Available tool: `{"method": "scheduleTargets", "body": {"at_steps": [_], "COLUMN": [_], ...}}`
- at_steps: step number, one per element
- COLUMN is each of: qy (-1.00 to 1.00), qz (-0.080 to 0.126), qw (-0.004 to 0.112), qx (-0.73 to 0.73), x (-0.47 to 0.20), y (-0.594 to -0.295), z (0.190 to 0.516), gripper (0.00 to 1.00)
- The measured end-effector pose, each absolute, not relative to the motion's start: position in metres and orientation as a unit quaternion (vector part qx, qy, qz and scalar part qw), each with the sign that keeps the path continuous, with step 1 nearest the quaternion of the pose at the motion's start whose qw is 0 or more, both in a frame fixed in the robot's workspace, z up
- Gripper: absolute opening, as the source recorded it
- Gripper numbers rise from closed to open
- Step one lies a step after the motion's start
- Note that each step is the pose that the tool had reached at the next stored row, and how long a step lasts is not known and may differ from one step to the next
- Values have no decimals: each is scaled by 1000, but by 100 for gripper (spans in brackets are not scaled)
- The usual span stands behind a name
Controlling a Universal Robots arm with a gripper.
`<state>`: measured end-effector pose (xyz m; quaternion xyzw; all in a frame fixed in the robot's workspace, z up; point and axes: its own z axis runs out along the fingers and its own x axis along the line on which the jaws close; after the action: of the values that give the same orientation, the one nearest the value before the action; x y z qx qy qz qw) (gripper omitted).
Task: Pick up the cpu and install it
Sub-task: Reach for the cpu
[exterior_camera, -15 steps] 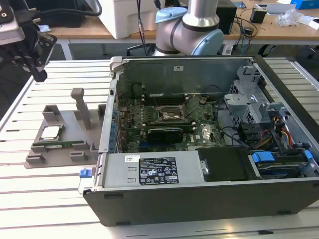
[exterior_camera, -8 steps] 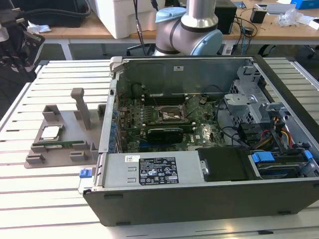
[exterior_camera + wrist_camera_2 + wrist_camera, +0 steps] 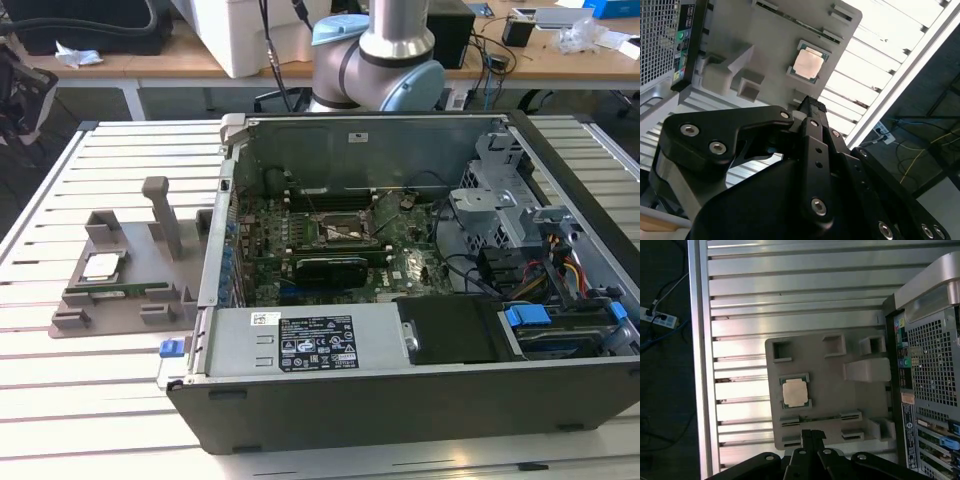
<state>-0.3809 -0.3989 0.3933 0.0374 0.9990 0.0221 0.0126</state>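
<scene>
My tool (image 3: pixel 812 434), pressed together and empty, needs spreading and squaring over the cpu (image 3: pixel 103 265) at the exterior view's left.

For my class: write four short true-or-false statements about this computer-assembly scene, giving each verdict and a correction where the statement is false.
1. The cpu lies on the gray tray, outside the computer case. True.
2. The gripper is gripping the cpu. False: it is shut on nothing, and the cpu lies apart from it on the tray.
3. The computer case is open, with its motherboard showing. True.
4. In the exterior view, the tray lies to the right of the computer case. False: it lies to the exterior view's left of the case.
</scene>
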Motion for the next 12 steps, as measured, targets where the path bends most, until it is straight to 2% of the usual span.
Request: {"method": "scheduleTargets", "body": {"at_steps": [12], "qy": [999], "qz": [22], "qw": [13], "qx": [37], "x": [-403], "y": [-399], "z": [393], "gripper": [11]}}
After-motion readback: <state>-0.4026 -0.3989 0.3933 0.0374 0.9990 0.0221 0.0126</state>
